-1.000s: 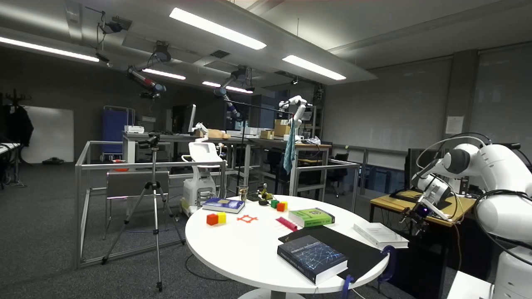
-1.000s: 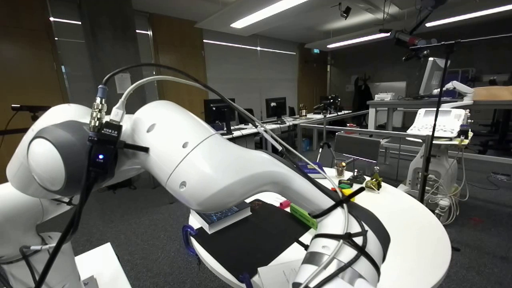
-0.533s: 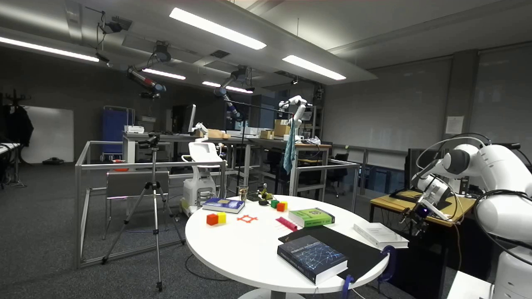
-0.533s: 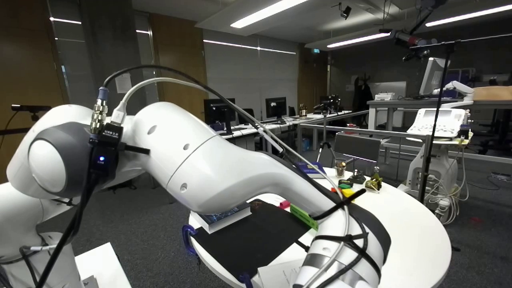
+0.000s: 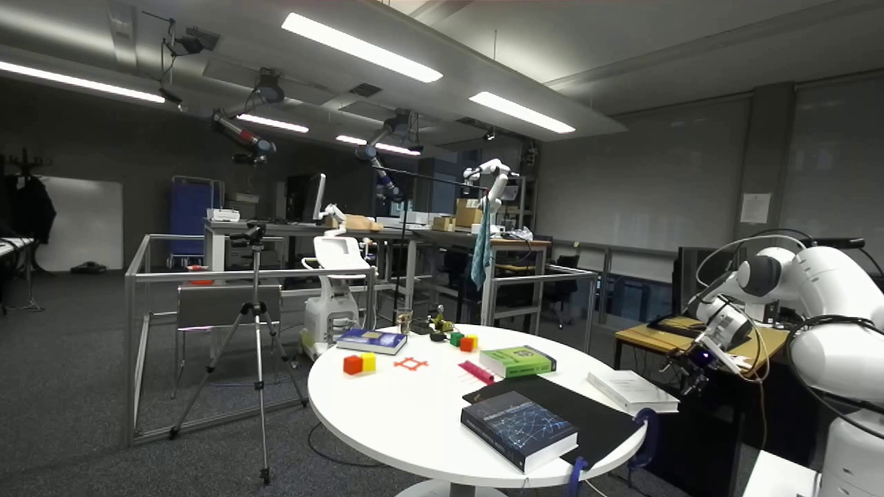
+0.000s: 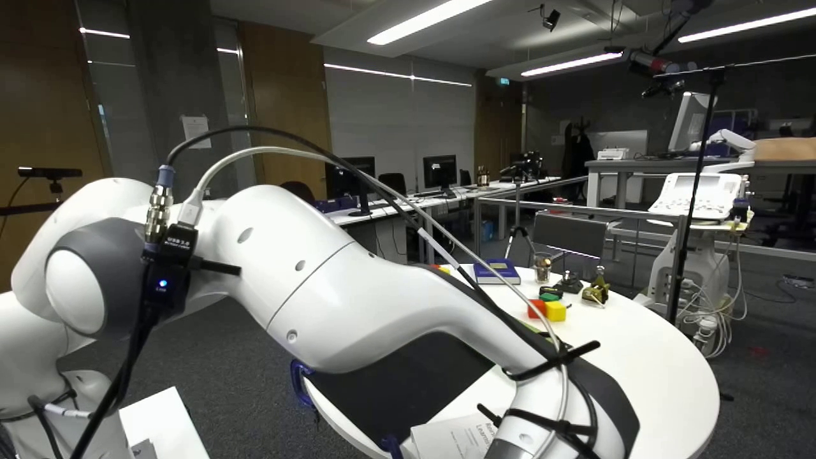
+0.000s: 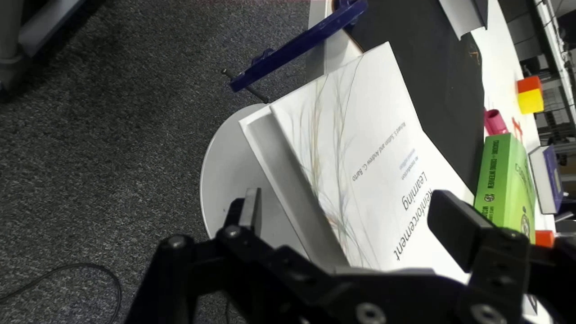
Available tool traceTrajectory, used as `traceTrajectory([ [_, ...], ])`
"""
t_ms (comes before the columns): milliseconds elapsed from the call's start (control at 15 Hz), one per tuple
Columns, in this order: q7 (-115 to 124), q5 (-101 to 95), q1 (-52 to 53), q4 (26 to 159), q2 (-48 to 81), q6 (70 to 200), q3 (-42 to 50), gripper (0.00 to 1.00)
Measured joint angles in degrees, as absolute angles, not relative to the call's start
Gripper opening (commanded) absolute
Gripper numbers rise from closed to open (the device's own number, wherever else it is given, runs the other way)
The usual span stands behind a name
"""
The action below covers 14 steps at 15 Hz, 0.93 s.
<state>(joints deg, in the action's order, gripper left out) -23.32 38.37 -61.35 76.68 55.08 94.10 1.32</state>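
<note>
My gripper (image 7: 345, 199) is open, its two fingers wide apart with nothing held between them. Beyond the fingers in the wrist view lies a white book (image 7: 360, 121) titled Reinforcement Learning, flat on the table with one side jutting past the edge. In an exterior view the gripper (image 5: 678, 381) hangs just off the table's rim, close to that white book (image 5: 632, 391) and apparently apart from it. A green book (image 7: 504, 180) lies past the right finger in the wrist view. The gripper is out of frame in an exterior view where the arm (image 6: 357, 293) fills much of the picture.
The round white table (image 5: 387, 421) carries a black mat (image 5: 601, 424), a dark blue book (image 5: 518, 424), a blue book (image 5: 371, 340), a pink tube (image 5: 476, 372) and several coloured cubes. A blue clamp (image 7: 297, 49) grips the rim beside the white book. A tripod (image 5: 257, 359) stands nearby.
During the last half second the arm has sunk a little, and the gripper has shifted slightly down. In an exterior view the arm now covers the dark blue book and most of the green one.
</note>
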Motion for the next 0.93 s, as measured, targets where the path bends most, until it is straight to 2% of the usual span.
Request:
traceTrajectory([
  [933,-23.4,43.2,-65.8,63.2,66.9,82.4,-0.8,1.00],
])
